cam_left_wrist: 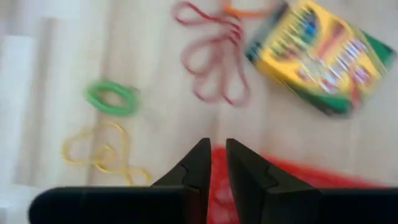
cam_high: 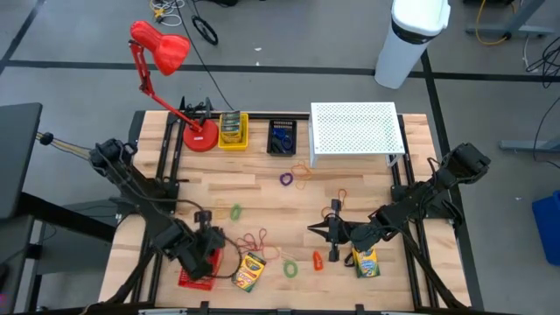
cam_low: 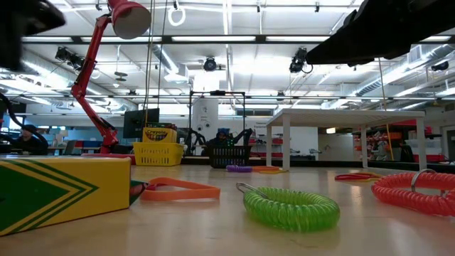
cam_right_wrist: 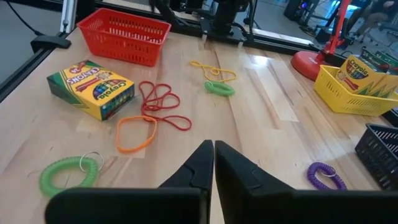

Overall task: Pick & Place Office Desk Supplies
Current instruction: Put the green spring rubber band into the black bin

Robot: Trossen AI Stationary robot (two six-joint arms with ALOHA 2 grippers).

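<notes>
on the left side of the wooden counter (cam_high: 262, 197), the left tool (cam_high: 203, 254) is hanging over a red basket (cam_high: 196, 273) at the near edge. its two fingers (cam_left_wrist: 198, 167) are standing very near each other with a thin gap between them, and nothing is showing between them. i cannot tell if it is fully clenched.

just right of the basket, a crayon box (cam_high: 249, 270) is lying flat. red rubber bands (cam_high: 255, 240) are lying in loops a little farther back from it, and an orange band (cam_right_wrist: 135, 132) is lying beside them. a small green loop (cam_high: 235, 211) and a thin yellow band (cam_right_wrist: 212, 70) are sitting farther back, close together. a green coil loop (cam_high: 290, 268) is lying to the right of the box, and a small red coil loop is sitting beside that.

at the back, a red lamp (cam_high: 162, 52) is standing next to a yellow basket (cam_high: 233, 131) with a crayon box in it. a black basket (cam_high: 282, 137) is sitting to its right, then a white riser (cam_high: 353, 129). a purple loop (cam_high: 286, 179) is lying in front of the black basket.

on the right side, the right tool (cam_high: 320, 231) is hanging low over the counter, clenched and holding nothing. another crayon box (cam_high: 365, 261) is lying near the front edge, beside this arm.
</notes>
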